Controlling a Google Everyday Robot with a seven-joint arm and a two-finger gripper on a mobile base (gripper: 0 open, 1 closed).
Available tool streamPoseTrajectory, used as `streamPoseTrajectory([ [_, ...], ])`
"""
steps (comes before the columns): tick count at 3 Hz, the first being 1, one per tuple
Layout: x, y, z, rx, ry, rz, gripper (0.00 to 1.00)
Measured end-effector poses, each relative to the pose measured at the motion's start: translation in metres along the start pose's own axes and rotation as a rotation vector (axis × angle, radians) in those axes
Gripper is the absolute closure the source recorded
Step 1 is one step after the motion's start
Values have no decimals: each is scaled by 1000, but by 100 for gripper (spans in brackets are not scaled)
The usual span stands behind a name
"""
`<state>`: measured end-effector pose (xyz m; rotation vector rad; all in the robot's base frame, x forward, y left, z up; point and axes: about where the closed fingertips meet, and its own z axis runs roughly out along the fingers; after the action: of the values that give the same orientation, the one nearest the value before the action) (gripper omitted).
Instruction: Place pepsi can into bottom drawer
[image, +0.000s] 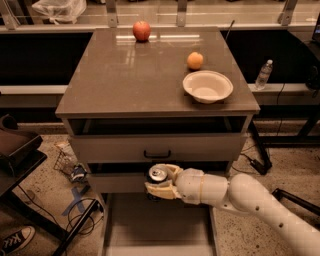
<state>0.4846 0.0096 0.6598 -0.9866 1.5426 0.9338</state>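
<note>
Found the gripper (161, 183) right in front of the cabinet (125, 80), low on its front, just under the drawer with the black handle (157, 154). Saw its pale fingers (159, 190) closed round the can (157, 173), drawn in to the can's width, one on the side toward the cabinet and one on the side away from it. Noted the can roughly upright, silver top showing, dark sides mostly hidden by the grip, held in the air close against the cabinet's front. Traced the white arm (250, 200) away from the cabinet's front and off toward the lower right corner. Found the bottom drawer (150, 225) pulled well out from the foot of the cabinet, a pale shallow tray with low side walls. Placed the can above the end of that tray nearest the cabinet and not resting in it; could not tell how high above. Counted three things on top of the cabinet: a red apple (141, 30) at the far edge, an orange (195, 60) toward the right side, and a white bowl (207, 86) just in front of the orange, near the right front corner. Spotted a water bottle (263, 75) standing well to the right of the cabinet, and loose cables (75, 210) and a shoe (15, 240) on the floor to the left of the cabinet
</note>
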Motion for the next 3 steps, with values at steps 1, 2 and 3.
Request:
streamPoseTrajectory([
  [1, 54, -13, 1, -36, -48, -37, 100],
  [2, 148, -43, -7, -1, -32, -64, 100],
  [3, 149, -43, -7, -2, -33, -64, 100],
])
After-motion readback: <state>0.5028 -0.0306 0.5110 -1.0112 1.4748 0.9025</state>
